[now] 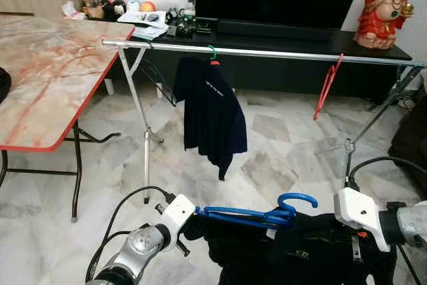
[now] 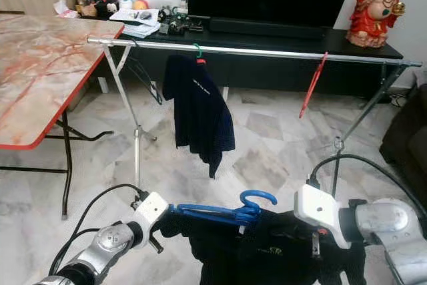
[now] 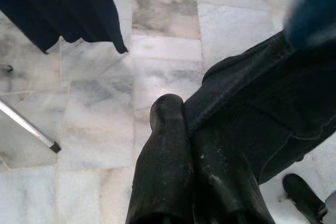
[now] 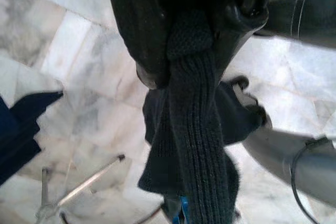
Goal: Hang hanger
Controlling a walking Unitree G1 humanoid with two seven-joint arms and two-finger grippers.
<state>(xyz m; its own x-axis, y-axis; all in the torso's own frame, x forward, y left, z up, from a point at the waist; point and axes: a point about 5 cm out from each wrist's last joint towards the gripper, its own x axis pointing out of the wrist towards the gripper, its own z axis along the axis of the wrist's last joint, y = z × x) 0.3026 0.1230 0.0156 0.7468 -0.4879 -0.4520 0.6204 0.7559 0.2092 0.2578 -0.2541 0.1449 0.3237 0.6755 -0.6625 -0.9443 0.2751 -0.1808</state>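
The blue hanger lies level and low in front of the robot, its long axis running side to side between the two arms, its hook curling upward near the right arm; a black garment is draped on it and sags below. The left end effector is clenched on the garment's edge at the hanger's left end, its two black fingers pressed together on the cloth in the left wrist view; the right end effector is grasping a ribbed band of the same garment, pinched between its fingers in the right wrist view.

The metal rail of the clothes rack stands ahead and higher than the hanger, running side to side, so roughly parallel to the hanger's long axis; it already carries a dark blue shirt on a green-hooked hanger and, further right, a bare red hanger; the free stretch of rail between those two sits almost straight ahead of the blue hook. A marble-topped surface stands to the left, clear of the path.

By my reading, the coming move turns on lifting the hook up and forward over that free stretch; the right arm is nearer the hook, so it likely leads.
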